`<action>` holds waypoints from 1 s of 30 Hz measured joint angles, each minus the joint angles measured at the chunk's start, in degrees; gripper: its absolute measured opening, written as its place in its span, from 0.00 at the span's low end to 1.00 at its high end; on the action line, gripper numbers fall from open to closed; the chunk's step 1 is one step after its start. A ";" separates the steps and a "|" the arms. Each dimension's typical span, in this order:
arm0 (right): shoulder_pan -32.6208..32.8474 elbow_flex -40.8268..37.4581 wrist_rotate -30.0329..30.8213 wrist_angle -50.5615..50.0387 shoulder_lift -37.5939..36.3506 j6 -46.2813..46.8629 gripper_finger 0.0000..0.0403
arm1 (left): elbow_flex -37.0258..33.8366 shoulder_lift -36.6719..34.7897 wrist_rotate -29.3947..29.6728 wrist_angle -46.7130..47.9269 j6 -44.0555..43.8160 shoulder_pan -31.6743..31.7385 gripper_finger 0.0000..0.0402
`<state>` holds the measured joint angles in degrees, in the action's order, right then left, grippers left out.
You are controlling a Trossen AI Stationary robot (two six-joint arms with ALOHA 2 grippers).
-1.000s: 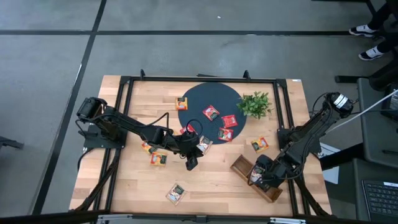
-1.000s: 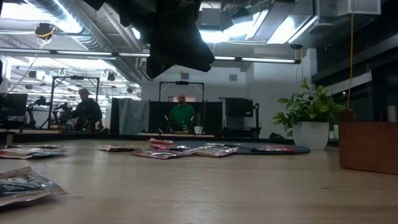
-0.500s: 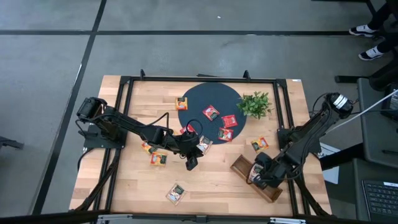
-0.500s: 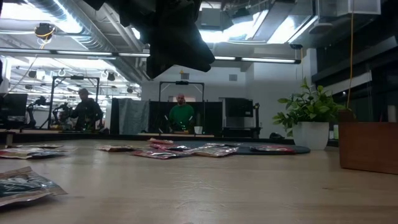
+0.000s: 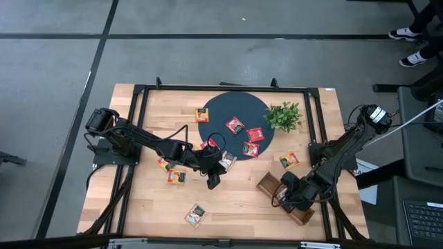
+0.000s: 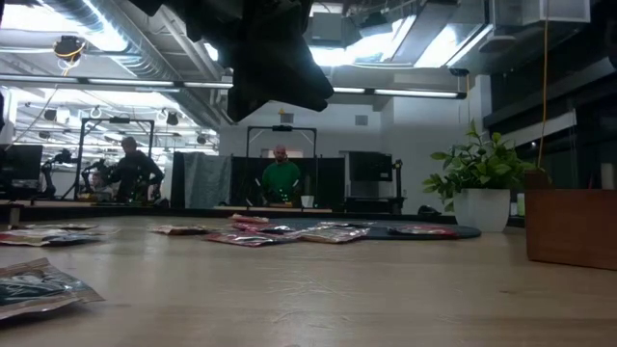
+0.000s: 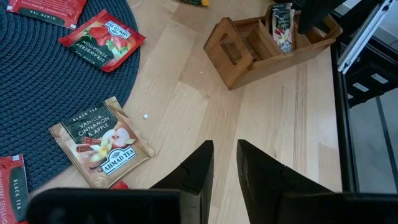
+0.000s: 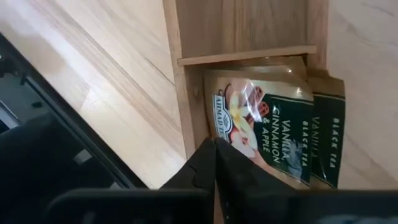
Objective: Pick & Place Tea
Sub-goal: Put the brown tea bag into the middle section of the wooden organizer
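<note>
The right gripper (image 5: pixel 282 196) hangs over the wooden tray (image 5: pixel 266 183) at the table's near right corner, fingers pressed together and empty, above two tea packets (image 8: pixel 273 127) standing in a compartment. The left gripper (image 7: pixel 224 163) hovers mid-table over bare wood with a narrow gap between its fingers, holding nothing. Beyond it, more packets (image 5: pixel 234 125) lie on the dark round mat (image 5: pixel 218 111).
</note>
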<state>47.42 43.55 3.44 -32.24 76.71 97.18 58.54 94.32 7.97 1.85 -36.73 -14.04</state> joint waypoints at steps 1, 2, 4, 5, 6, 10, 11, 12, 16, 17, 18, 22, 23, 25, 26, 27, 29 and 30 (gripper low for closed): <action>0.00 0.00 0.00 0.80 -0.04 -0.11 0.05 | 0.00 0.00 -0.21 0.01 -0.02 0.00 0.17; -0.18 0.00 0.00 1.92 -0.04 -0.37 0.06 | 0.00 0.00 -0.62 0.01 -0.02 0.00 0.17; -0.76 0.00 -0.03 3.89 -0.04 -2.83 0.07 | 0.00 0.00 -2.58 0.04 0.00 0.00 0.17; -1.21 0.00 0.00 4.98 -0.04 -4.33 0.07 | 0.00 0.00 -3.67 0.09 0.02 0.00 0.17; -1.84 0.00 0.02 5.80 -0.04 -6.07 0.07 | 0.02 0.00 -4.78 0.36 0.26 0.00 0.17; -5.46 0.00 -0.01 8.32 -0.04 -12.35 0.07 | 0.02 0.00 -6.47 4.17 0.60 -0.02 0.17; -6.52 0.00 0.02 8.94 -0.04 -13.67 0.07 | 0.02 0.00 -6.38 5.28 0.32 0.00 0.17; -7.73 0.00 -0.01 9.55 -0.04 -15.13 0.08 | 0.02 0.00 -6.28 6.27 -0.03 0.00 0.17; -13.12 0.00 -1.04 13.36 -0.04 -21.52 0.08 | 0.02 0.00 -4.68 7.69 -1.53 0.00 0.17; -14.56 0.00 -1.96 14.29 -0.04 -23.15 0.08 | 0.02 0.00 -3.67 7.42 -1.61 0.00 0.17; -16.18 0.00 -2.89 15.25 -0.04 -24.77 0.08 | 0.02 0.00 -2.58 7.14 -1.68 0.00 0.17; -22.66 0.02 -6.94 18.24 -0.04 -30.18 0.12 | 0.02 0.00 1.07 7.53 -4.64 0.68 0.17; -24.23 0.02 -7.66 18.89 -0.04 -31.21 0.15 | 0.02 0.14 1.26 7.79 -5.59 1.14 0.16; -27.46 0.02 -8.40 19.40 -0.04 -33.04 0.20 | 0.02 0.61 1.24 8.02 -6.54 2.16 0.15; -28.97 0.02 -8.78 19.38 -0.04 -33.38 0.23 | 0.02 1.00 0.96 8.09 -6.54 2.74 0.14; -30.43 0.02 -9.01 19.42 -0.04 -33.97 0.26 | 0.02 1.54 0.44 7.80 -6.35 3.32 0.12; -33.16 0.02 -9.02 19.56 -0.04 -35.91 0.31 | 0.02 2.53 -0.76 7.97 -5.23 4.41 0.10; -34.33 0.02 -8.99 20.02 -0.04 -36.95 0.32 | 0.02 3.11 -1.37 7.66 -4.61 4.93 0.08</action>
<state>13.09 43.57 -5.55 -12.22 76.66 60.22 58.57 97.43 6.60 9.51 -41.34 -9.11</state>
